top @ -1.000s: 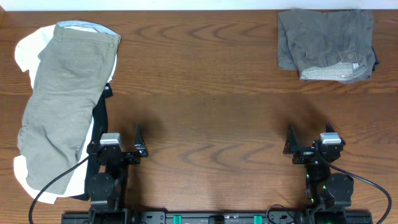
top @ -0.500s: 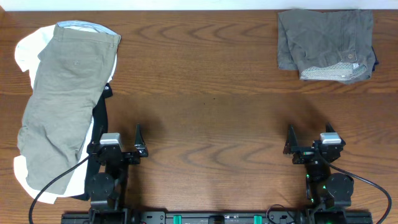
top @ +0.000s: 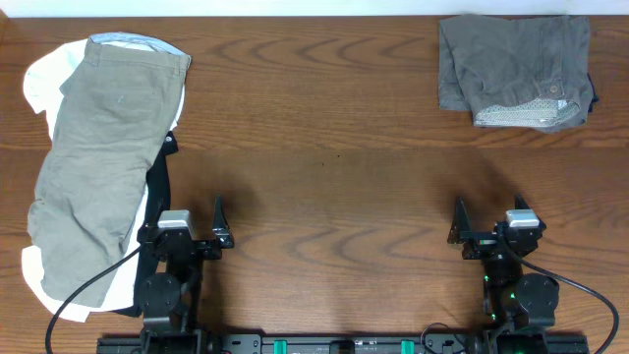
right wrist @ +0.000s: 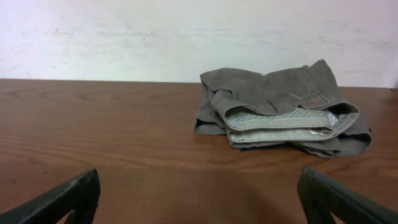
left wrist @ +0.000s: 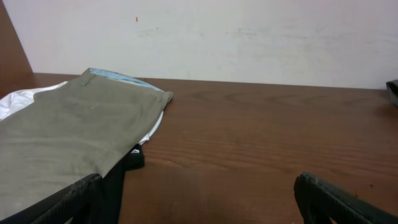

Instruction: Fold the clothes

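We find both jaws spread wide, empty.
Well ahead of right jaws: grey shorts [right wrist: 273,99]; beside left jaws: khaki shorts [top: 98,167].

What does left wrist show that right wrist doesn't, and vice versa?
Only left wrist: khaki shorts lying flat over a white piece, with a dark piece poking out at their edge.
Only right wrist: folded grey shorts, speckled waistband lining showing.
Both: the wooden table, the pale wall, and open, empty fingers at the bottom corners: left fingers, right fingers.
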